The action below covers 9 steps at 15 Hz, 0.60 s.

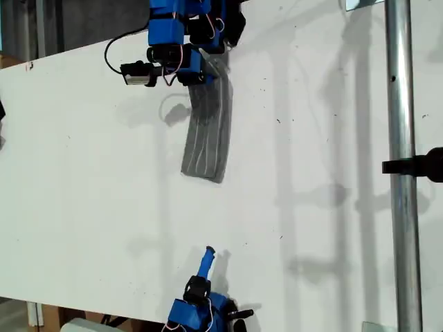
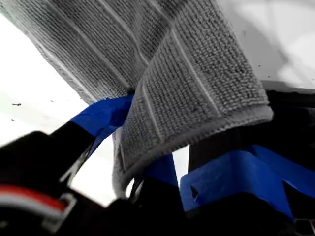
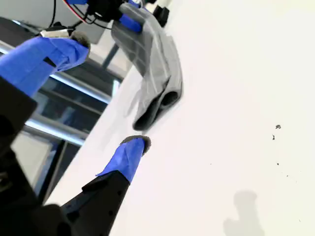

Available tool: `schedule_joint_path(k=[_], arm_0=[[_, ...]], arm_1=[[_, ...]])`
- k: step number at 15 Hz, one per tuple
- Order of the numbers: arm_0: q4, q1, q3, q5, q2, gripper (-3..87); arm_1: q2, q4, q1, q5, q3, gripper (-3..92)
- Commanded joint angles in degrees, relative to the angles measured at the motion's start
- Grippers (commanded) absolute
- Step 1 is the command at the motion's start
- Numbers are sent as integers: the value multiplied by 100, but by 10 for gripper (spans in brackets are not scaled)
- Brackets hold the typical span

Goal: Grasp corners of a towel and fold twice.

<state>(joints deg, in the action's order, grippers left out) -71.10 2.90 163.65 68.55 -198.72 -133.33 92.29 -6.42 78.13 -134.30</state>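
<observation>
Gripper one point(image 1: 201, 69) at twelve o'clock in the exterior view, clamped on towel point(image 1: 208, 131); gripper two point(image 3: 106, 91) at six, jaws apart, holding nothing.

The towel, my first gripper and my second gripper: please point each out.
the towel point(image 1: 208, 142): exterior view, middle of the hanging striped cloth.
my first gripper point(image 1: 202, 69): exterior view, jaws closed on the towel's top end.
my second gripper point(image 3: 110, 91): second wrist view, gap between the open fingertips.

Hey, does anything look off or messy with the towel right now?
Yes. The towel isn't flat: my first claw holds one end while the rest trails onto the table as a narrow, bunched strip. My second claw is open, apart from the towel.
</observation>
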Motion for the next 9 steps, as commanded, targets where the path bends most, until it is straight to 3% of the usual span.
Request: schedule_joint_path(k=[1,2,4,8,9], arm_0=[[44,-18,-79,9,-35,330],[35,-53,-97,35,-35,330],[26,-70,-97,62,-35,330],[88,-44,-79,44,-35,327],[88,-53,-79,62,-35,327]], arm_1=[[-703,-2312,211,-492,-35,-2],[-598,-3366,149,-606,-211,-2],[-44,-4693,88,-721,-211,-2],[932,-6012,-123,-853,-202,-2],[1011,-6117,-149,-896,-176,55]])
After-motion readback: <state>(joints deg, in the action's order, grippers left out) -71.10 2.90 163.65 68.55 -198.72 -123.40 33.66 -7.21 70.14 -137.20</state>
